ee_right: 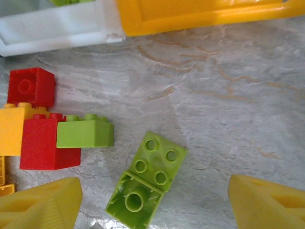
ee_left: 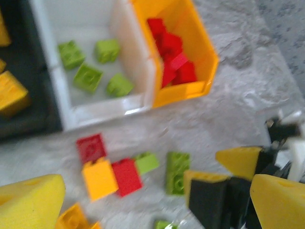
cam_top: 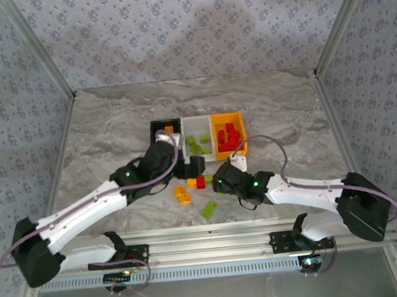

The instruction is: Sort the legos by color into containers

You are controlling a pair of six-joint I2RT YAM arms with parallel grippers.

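The containers stand in a row: a black bin (cam_top: 163, 132) with orange-yellow legos, a white bin (cam_top: 197, 129) (ee_left: 90, 112) with green legos (ee_left: 87, 76), and an orange bin (cam_top: 227, 120) (ee_left: 198, 45) with red legos (ee_left: 171, 52). Loose legos lie in front of them: red (ee_left: 126, 176), orange (ee_left: 99, 177) and green (ee_left: 177, 172). My left gripper (cam_top: 194, 165) (ee_left: 152, 210) hangs open over this cluster with nothing between its fingers. My right gripper (cam_top: 223, 176) (ee_right: 152, 205) is open too, its yellow fingertips on either side of a lime-green lego (ee_right: 145, 183) lying on the table, apart from it.
More loose bricks sit toward the near edge: an orange one (cam_top: 182, 195) and a green one (cam_top: 209, 209). In the right wrist view a red brick (ee_right: 31, 86), another red (ee_right: 45, 143) and a green one (ee_right: 86, 133) crowd the left. The two grippers are close together.
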